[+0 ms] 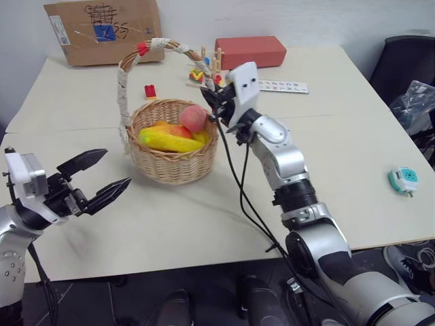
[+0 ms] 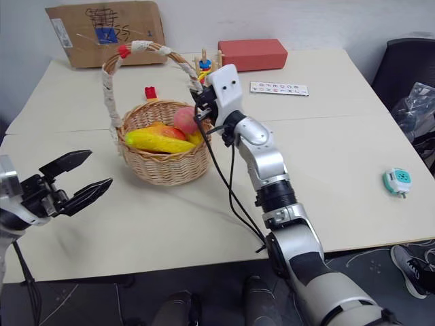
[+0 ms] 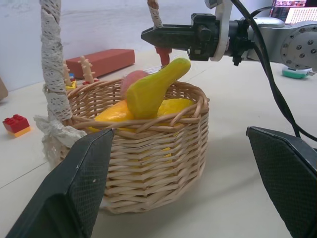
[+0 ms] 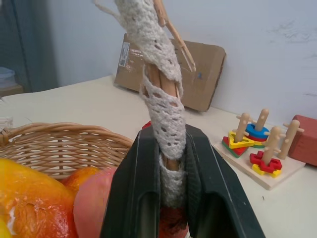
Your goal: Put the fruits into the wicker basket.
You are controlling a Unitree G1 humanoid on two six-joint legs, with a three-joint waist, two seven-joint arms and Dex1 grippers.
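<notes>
The wicker basket stands at mid-table, its arched handle wrapped in white cloth. Inside lie a yellow banana, a pink-red peach and an orange mango. My right gripper reaches in from the right at the basket's right rim and is shut on the lower part of the handle, as the right wrist view shows. My left gripper hovers open a short way to the left of the basket, with nothing between its fingers. From the left wrist the banana sticks up above the rim.
Behind the basket are a small red block, a wooden peg toy, a red box, a cardboard sheet and a white strip. A teal-and-white gadget lies near the table's right edge.
</notes>
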